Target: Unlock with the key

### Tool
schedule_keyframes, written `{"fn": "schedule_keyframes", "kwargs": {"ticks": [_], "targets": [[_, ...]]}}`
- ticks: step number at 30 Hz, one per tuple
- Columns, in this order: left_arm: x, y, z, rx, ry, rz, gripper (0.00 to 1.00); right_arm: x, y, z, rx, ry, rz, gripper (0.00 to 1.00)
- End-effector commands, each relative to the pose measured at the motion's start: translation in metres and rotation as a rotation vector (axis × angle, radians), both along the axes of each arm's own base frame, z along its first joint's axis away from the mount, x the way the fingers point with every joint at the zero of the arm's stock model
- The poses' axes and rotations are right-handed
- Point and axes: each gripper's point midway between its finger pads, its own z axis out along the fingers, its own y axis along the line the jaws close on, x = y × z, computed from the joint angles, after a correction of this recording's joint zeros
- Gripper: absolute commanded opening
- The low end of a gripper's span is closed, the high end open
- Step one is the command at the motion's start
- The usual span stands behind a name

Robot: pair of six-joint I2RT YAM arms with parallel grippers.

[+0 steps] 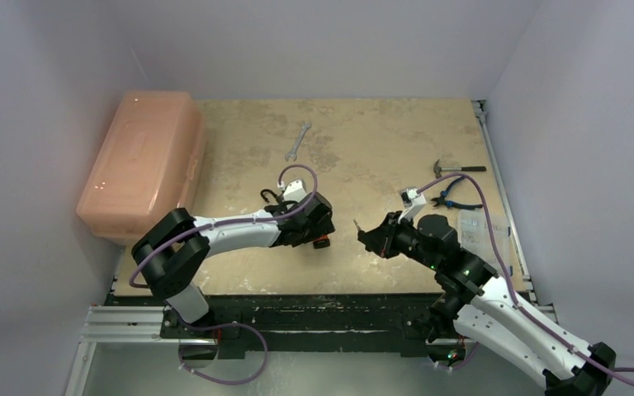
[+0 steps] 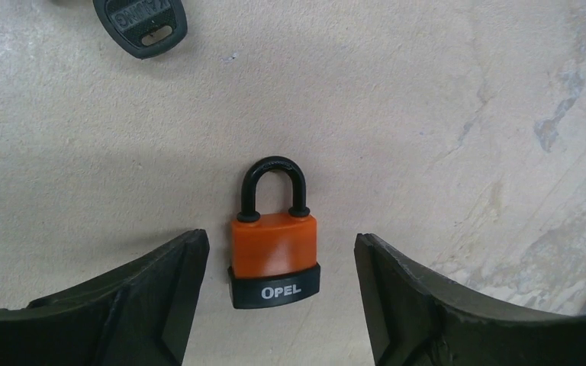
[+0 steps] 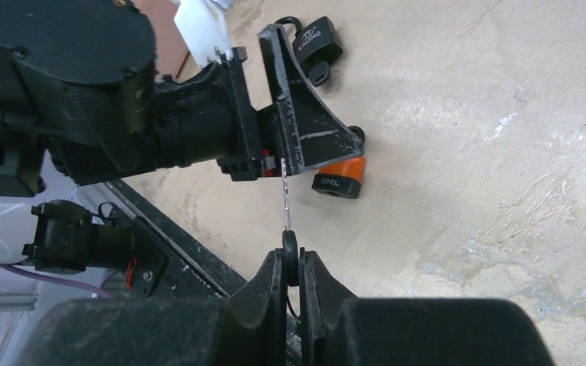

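Note:
An orange padlock (image 2: 275, 244) with a black shackle and a black base marked OPEL lies flat on the table. My left gripper (image 2: 278, 242) is open, with one finger on each side of the lock and touching neither side. In the top view the left gripper (image 1: 317, 229) covers most of the lock (image 1: 323, 242). My right gripper (image 3: 291, 259) is shut on the black head of a key (image 3: 286, 206). The blade sticks out toward the orange padlock (image 3: 339, 174) and stands a little short of it. In the top view the right gripper (image 1: 370, 239) is just right of the left one.
A small black padlock marked KALING (image 3: 317, 42) lies just beyond the left gripper, and the black head of its key shows in the left wrist view (image 2: 141, 23). A pink plastic box (image 1: 144, 161) stands at the left. A wrench (image 1: 297, 140), hammer (image 1: 456, 168), pliers (image 1: 450, 195) and clear bag (image 1: 480, 228) lie farther off.

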Motion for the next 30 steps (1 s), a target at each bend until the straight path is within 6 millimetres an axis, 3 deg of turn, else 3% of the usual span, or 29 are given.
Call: {"fn": "schedule_keyframes", "kwargs": {"ticks": [1,7,15,19,30], "targets": [[0.007,-0.004,0.036,-0.068,-0.082,0.010,0.72,0.009,0.001,0.008,-0.005,-0.057,-0.014,0.00],[-0.003,-0.005,0.086,-0.130,-0.166,-0.005,0.55,0.025,-0.004,0.011,-0.051,-0.076,-0.079,0.00],[-0.017,-0.014,0.130,-0.304,-0.178,-0.020,0.50,0.044,0.009,0.007,-0.109,-0.098,-0.098,0.00],[-0.014,-0.019,0.139,-0.339,-0.183,0.000,0.46,0.046,0.023,0.009,-0.149,-0.126,-0.096,0.00],[-0.006,-0.033,0.134,-0.366,-0.177,0.014,0.37,0.042,0.048,0.014,-0.188,-0.166,-0.034,0.00]]}}
